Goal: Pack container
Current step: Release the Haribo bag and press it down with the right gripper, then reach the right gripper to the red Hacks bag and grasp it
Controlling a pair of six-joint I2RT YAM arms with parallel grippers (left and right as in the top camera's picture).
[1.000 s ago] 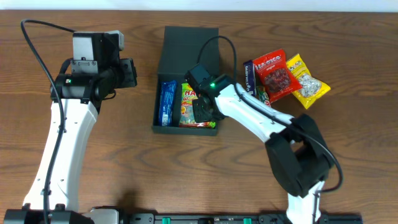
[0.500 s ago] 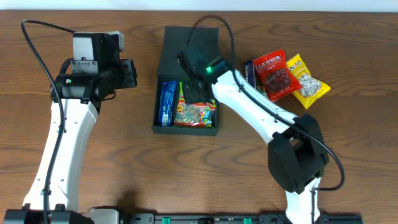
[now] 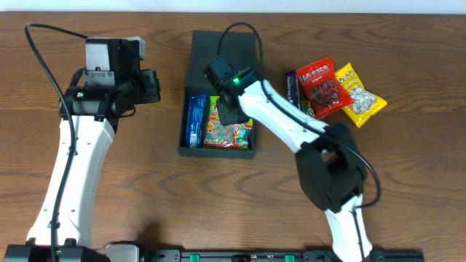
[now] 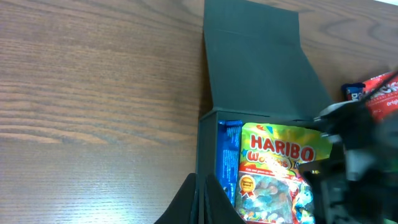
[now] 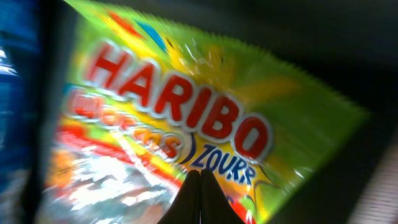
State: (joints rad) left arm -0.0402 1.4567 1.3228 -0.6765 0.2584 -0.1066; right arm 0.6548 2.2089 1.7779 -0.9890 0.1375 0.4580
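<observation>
The container (image 3: pixel 218 52) is a dark box with its flap lid open toward the back; it also shows in the left wrist view (image 4: pixel 255 62). Inside lie a blue packet (image 3: pixel 196 120) at the left and a green Haribo packet (image 3: pixel 231 135) beside it. My right gripper (image 3: pixel 226 109) is shut, with its tips just over the top half of the Haribo packet (image 5: pixel 186 118). I cannot tell if they touch it. My left gripper (image 3: pixel 154 85) is shut and empty, hovering left of the box, with its fingers (image 4: pixel 202 199) over the table.
A dark blue packet (image 3: pixel 293 89), a red packet (image 3: pixel 320 87) and a yellow packet (image 3: pixel 358 94) lie on the wooden table to the right of the box. The right arm (image 4: pixel 354 155) reaches across the box's right side.
The Haribo packet shifted a little inside the box. My right gripper moved back and left over the packet. The left arm stayed still.
</observation>
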